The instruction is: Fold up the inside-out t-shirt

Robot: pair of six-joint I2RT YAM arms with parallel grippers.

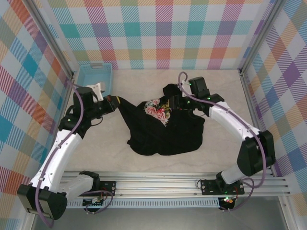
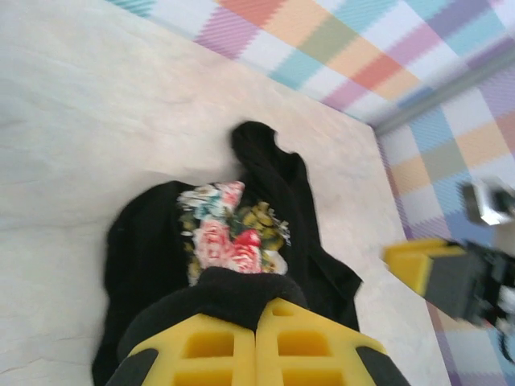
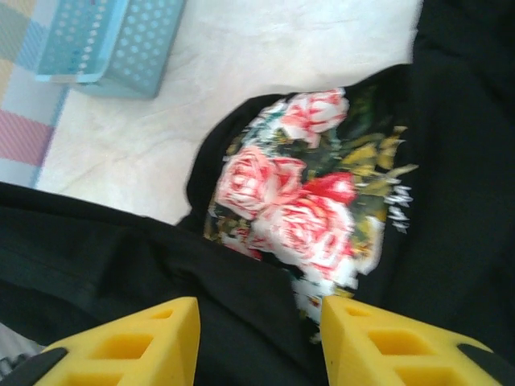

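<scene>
The black t-shirt point(image 1: 163, 130) lies crumpled mid-table, its pink-and-white floral print point(image 1: 157, 111) facing up near the top. My left gripper point(image 1: 114, 101) is at the shirt's left corner and is shut on a fold of black cloth point(image 2: 233, 293), which bulges out between the yellow fingers point(image 2: 201, 350). The print point(image 2: 229, 233) lies just beyond it. My right gripper point(image 1: 171, 103) hovers over the shirt's upper right. It is open point(image 3: 259, 315), with black fabric point(image 3: 121, 257) spread under and between its fingers beside the print point(image 3: 302, 211).
A light blue plastic basket point(image 1: 95, 76) stands at the back left corner, close behind the left arm, and shows again as the basket point(image 3: 113, 36) in the right wrist view. Plaid walls enclose the table point(image 1: 225, 96). Bare tabletop lies right of and behind the shirt.
</scene>
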